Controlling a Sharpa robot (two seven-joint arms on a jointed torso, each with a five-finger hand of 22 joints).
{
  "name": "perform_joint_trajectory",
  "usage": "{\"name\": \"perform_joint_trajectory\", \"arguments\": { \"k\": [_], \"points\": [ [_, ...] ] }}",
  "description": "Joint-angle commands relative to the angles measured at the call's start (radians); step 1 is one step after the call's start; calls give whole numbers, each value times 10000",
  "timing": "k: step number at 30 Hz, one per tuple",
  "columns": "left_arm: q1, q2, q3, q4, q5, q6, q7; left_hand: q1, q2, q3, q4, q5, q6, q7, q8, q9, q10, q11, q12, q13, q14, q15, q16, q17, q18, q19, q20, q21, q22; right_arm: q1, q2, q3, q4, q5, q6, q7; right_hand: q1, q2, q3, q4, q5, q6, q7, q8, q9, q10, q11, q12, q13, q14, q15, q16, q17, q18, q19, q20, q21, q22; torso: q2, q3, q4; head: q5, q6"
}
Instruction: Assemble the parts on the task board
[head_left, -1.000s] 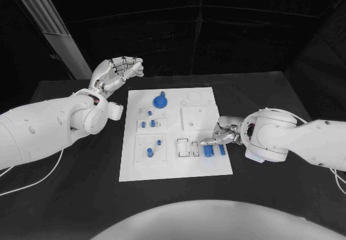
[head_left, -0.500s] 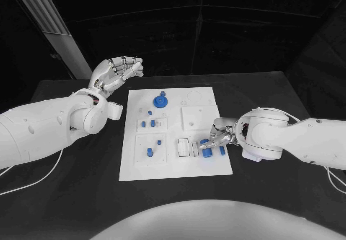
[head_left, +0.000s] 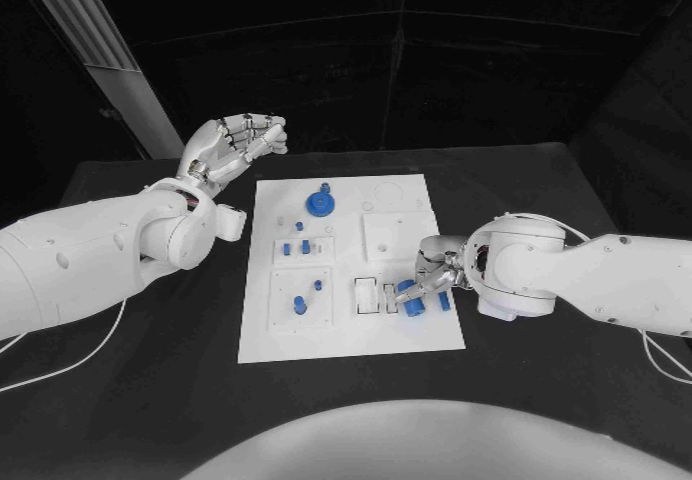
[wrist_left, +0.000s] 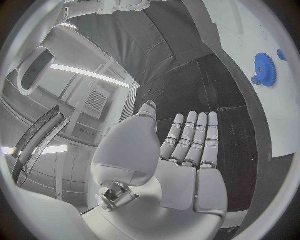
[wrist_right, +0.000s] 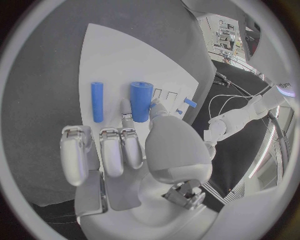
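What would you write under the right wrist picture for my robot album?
The right hand reaches two fingers to a fat blue cylinder lying on the white board, a thinner blue rod beside it.

**White arms, silver hands**

Both arms are bulky, smooth white shells with rounded joints. The left hand (head_left: 231, 142) and right hand (head_left: 437, 272) are silver metal, segmented, with pale finger pads. Thin white cables trail beside each arm over the black table (head_left: 144, 400).
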Motion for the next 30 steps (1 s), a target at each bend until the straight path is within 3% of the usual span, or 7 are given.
{"name": "perform_joint_trajectory", "arguments": {
  "k": [1,10,15,21,30],
  "points": [
    [15,-3,6,24,25,110,1441,-19,101,-52,12,67,-85,993,45,-12,-64,-20,46,-15,-79,11,33,-10,-175,61,-6,-50,-14,-157,38,-131,-70,-62,446,-466,178,10,68,-100,124,-190,25,-828,-1223,1042,96,25,2631,1056,119,24,2630,-74,1056,86,32,2634,-6,0,4,9,0],
    [15,-9,6,29,25,116,1438,-19,101,-52,12,67,-85,993,45,-12,-64,-20,46,-15,-79,11,33,-10,-175,61,-6,-50,-14,-171,-17,-132,22,-67,-190,-96,651,-64,556,-572,987,-505,236,-1346,-1490,1042,302,25,2631,1056,288,24,2630,-74,1056,236,32,2634,4,0,2,11,0],
    [15,-15,6,29,25,122,1437,-14,115,-67,13,71,-96,995,65,-11,-75,-19,66,-16,-88,13,52,-35,-178,54,-6,-57,-21,-173,-114,-132,94,283,-830,372,1179,67,1129,-984,1463,-104,49,-1499,-1624,1042,159,25,2631,1056,220,24,2630,-74,1056,219,32,2634,-3,5,-3,39,0],
    [14,-25,6,29,25,126,1430,-14,115,-67,13,71,-96,995,65,-11,-75,-19,66,-16,-88,13,52,-35,-178,54,-6,-57,-21,-174,-266,-132,173,1065,-1429,903,1188,-8,1532,-1171,1375,503,-132,-1744,-1792,1042,-6,25,2631,1056,86,24,2630,-74,1056,102,32,2634,-3,4,-3,80,0],
    [12,-15,6,3,25,139,1422,-14,115,-67,13,71,-96,995,65,-11,-75,-19,66,-16,-88,13,52,-35,-178,54,-6,-57,-21,-169,-679,-128,421,2398,-2319,1786,1125,-89,1692,-1250,1318,887,-198,-1871,-1867,1042,-66,25,2631,1056,25,24,2630,-74,1056,46,32,2634,-8,-7,-4,61,0]
  ]
}}
